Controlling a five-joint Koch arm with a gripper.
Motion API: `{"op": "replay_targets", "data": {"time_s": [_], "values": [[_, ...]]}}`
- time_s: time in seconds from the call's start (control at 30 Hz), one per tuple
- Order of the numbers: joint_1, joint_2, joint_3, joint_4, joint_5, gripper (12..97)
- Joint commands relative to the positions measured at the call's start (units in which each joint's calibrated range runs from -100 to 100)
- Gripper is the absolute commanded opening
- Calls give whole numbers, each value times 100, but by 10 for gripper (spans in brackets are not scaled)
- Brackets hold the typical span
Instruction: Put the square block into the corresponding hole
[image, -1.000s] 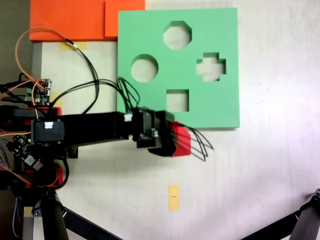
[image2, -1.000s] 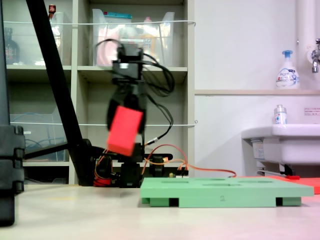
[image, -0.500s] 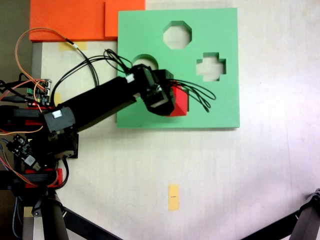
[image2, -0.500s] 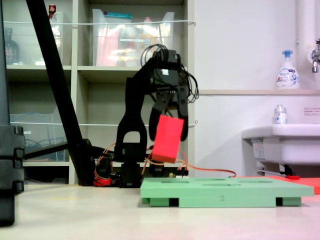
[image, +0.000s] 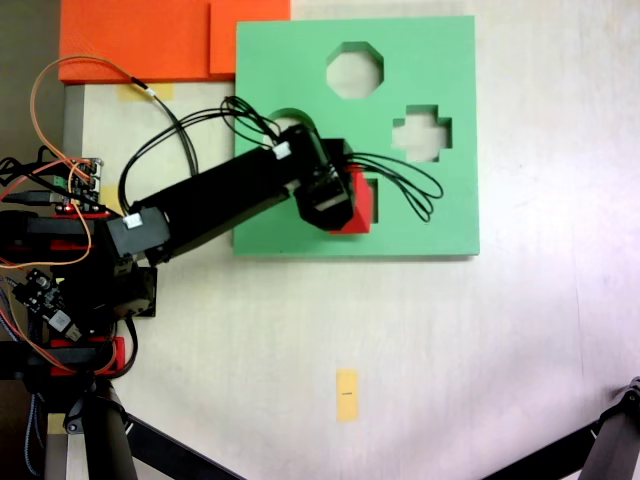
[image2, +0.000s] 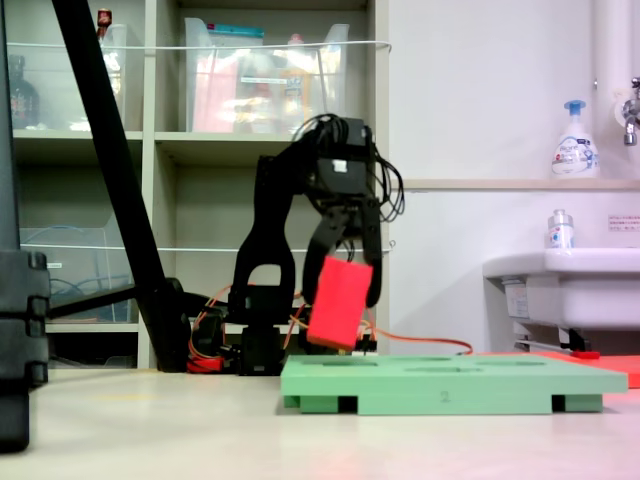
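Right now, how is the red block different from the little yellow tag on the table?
The red block is a chunky cube, while the yellow tag is a thin flat slip. The block hangs tilted in the gripper above the green board; the tag lies flat on the bare table, away from the board. The block looks bigger than the tag. Both have straight sides and plain colour.

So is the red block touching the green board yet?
Apart. The low fixed view shows the square block, held tilted in the gripper, with a thin strip of background between its lower edge and the top of the green foam board.
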Motion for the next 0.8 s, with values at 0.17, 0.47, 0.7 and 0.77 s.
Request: {"op": "replay_targets", "data": {"time_s": [0.17,0.47,0.7,0.77], "values": [[98,122,378,-147,49,275],[98,178,388,-147,34,277],[98,192,418,-147,88,277],[98,206,468,-108,117,277]]}}
